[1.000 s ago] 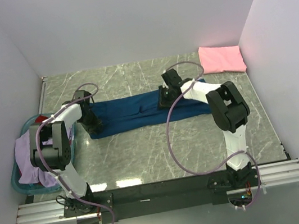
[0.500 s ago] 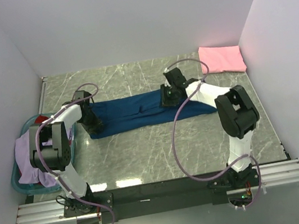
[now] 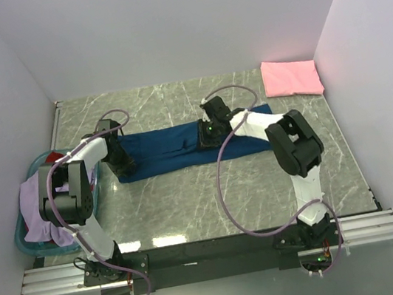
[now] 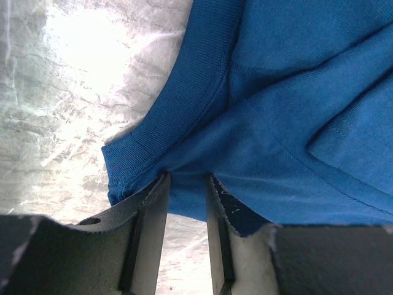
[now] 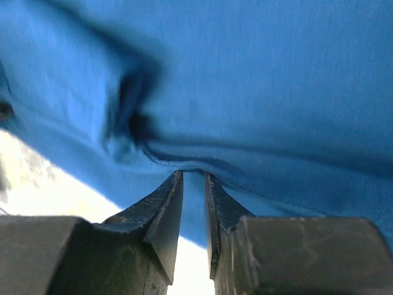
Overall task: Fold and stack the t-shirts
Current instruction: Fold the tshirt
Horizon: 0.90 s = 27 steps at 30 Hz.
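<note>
The navy blue t-shirt (image 3: 163,150) lies as a long folded band across the middle of the table. My left gripper (image 3: 119,162) is part open on its left end, beside the ribbed collar (image 4: 196,80); no cloth is pinched between the fingers (image 4: 186,178). My right gripper (image 3: 209,132) is over the band's right half, nearly shut and sliding over the same shirt (image 5: 245,80), with nothing in it. A folded pink t-shirt (image 3: 291,77) lies at the back right corner. A lavender t-shirt (image 3: 38,210) and a red one (image 3: 53,156) are in the basket.
The teal plastic basket (image 3: 23,242) stands at the table's left edge, close to the left arm. White walls close in the left, back and right sides. The arm bases and a metal rail run along the near edge.
The right gripper swung slightly right, then moved left along the band with nothing in it. The left gripper stayed in place.
</note>
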Motion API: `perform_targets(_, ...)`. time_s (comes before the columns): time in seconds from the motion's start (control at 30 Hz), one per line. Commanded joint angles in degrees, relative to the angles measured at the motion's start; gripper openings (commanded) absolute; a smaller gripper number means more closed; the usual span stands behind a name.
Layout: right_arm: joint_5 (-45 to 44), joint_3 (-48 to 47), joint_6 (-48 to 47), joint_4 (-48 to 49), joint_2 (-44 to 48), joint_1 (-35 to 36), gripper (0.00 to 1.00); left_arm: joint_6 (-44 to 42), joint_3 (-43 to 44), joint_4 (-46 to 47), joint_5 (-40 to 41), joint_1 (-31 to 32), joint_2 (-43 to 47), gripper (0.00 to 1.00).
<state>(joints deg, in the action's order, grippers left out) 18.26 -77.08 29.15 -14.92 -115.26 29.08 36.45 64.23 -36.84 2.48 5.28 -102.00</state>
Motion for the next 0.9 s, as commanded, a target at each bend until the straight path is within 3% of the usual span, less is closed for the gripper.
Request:
perform_targets(0.0,-0.9,-8.1,0.0,0.0,-3.4,-1.4,0.28,-0.9,-1.6,-0.7,4.2,-0.5,-0.1,0.37)
perform_targets(0.2,1.1,-13.7,2.0,-0.7,-6.6,-6.4,0.28,-1.0,-1.6,-0.7,4.2,-0.4,-0.3,0.37)
perform_targets(0.43,8.1,6.3,1.1,4.4,9.3,-16.6,0.32,-0.9,-1.3,-0.7,4.0,-0.4,-0.2,0.38)
perform_targets(0.57,12.1,17.3,-0.1,6.3,18.7,-26.4,0.33,-0.9,-1.4,-0.8,4.5,-0.4,-0.2,0.39)
perform_targets(0.73,17.9,27.5,2.9,11.8,22.3,-36.4,0.34,-0.8,-1.4,-0.8,4.7,-0.4,0.0,0.38)
perform_targets(0.87,16.6,31.2,6.0,14.6,24.5,-41.2,0.34,-0.7,-1.6,-0.7,5.0,-0.4,0.3,0.38)
